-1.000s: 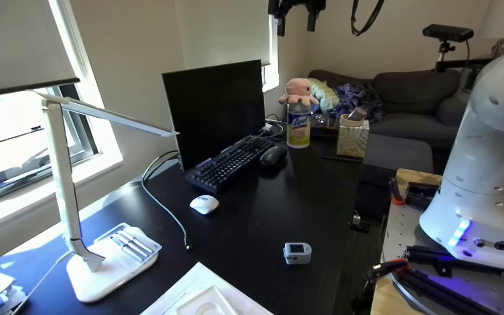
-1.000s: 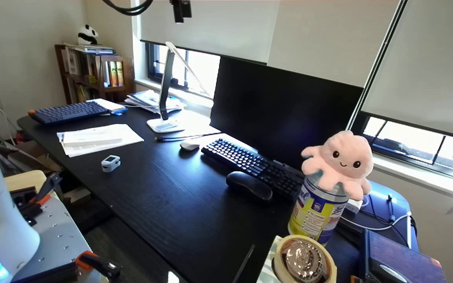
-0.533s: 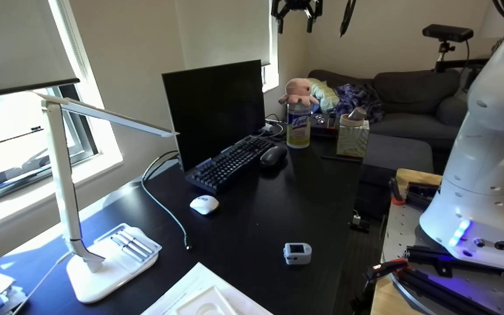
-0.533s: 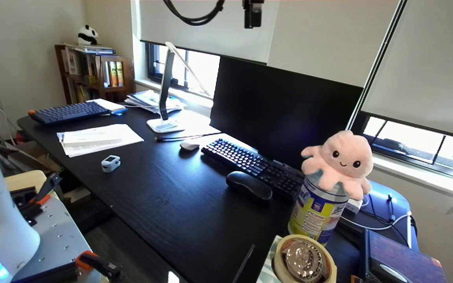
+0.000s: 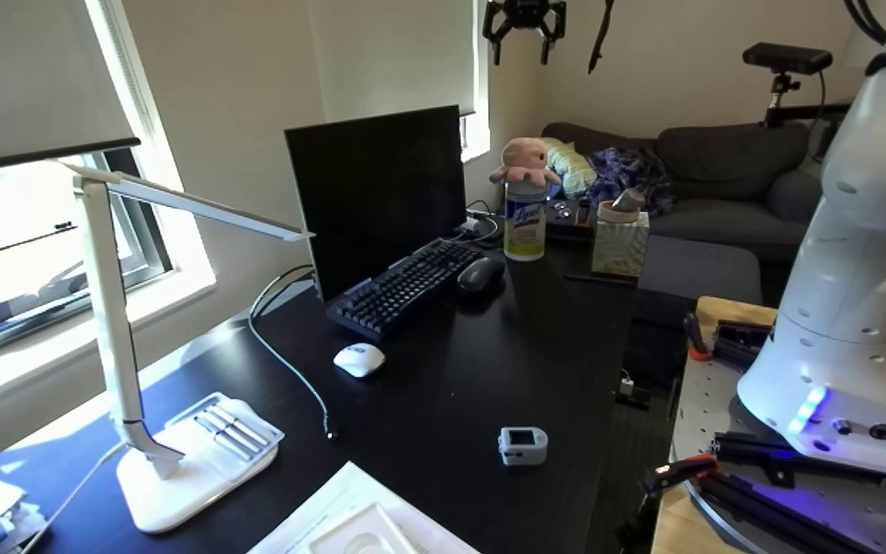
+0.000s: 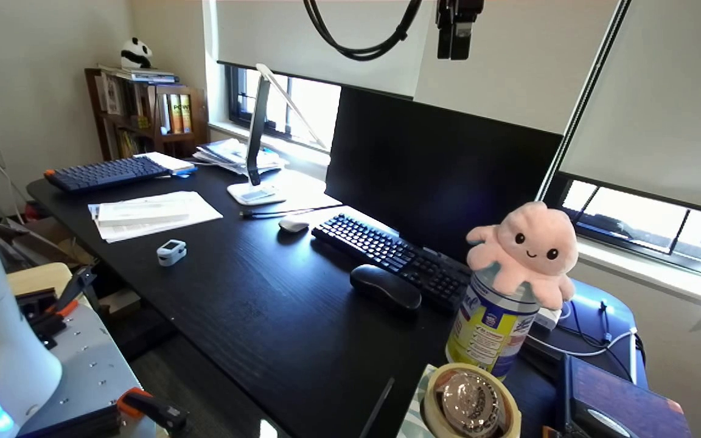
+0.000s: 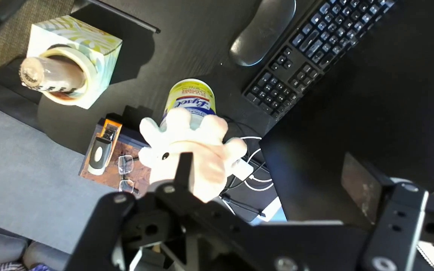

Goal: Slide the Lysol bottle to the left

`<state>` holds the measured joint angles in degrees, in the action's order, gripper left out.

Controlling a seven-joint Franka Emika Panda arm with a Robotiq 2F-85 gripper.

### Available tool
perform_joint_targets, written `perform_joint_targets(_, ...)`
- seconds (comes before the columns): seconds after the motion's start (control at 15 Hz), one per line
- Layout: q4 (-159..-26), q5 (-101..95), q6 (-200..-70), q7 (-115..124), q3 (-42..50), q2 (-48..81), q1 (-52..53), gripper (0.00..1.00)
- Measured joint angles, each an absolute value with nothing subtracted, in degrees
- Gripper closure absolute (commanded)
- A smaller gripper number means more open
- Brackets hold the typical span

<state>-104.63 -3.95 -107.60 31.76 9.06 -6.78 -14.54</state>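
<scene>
I hold nothing: my fingers (image 5: 497,52) stand wide apart at the top of the frame in an exterior view, well above the bench (image 5: 428,431). Lower in that frame, slightly right of its middle, the Lysol bottle (image 5: 524,231) stands upright on the bench, well apart from my fingers. A pink plush octopus (image 6: 530,243) sits on top of it, arms draped over the rim. In my wrist view the bottle shows just above and left of centre, one finger crossing in front of the octopus. There, a black mouse (image 7: 262,34) lies at the top, a keyboard (image 7: 314,49) right of it, and a patterned carton (image 7: 107,73) bearing a cream ring (image 7: 91,73) stands upper left.
</scene>
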Motion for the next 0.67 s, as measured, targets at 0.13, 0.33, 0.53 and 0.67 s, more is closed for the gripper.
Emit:
perform_joint_targets(0.13, -104.6, -3.9, -107.6, 31.8, 9.1, -6.9, -14.4, 0.00)
perform_joint_targets(0.33, -103.8, -3.1, -107.6, 32.9, 9.8, -5.6, -14.3, 0.00)
perform_joint_targets(0.53, -99.3, -1.6, -107.6, 35.9, 12.4, -0.7, -14.8, 0.00)
perform_joint_targets(0.67, -95.0, -0.3, -107.7, 38.2, 14.6, 4.3, -15.6, 0.00)
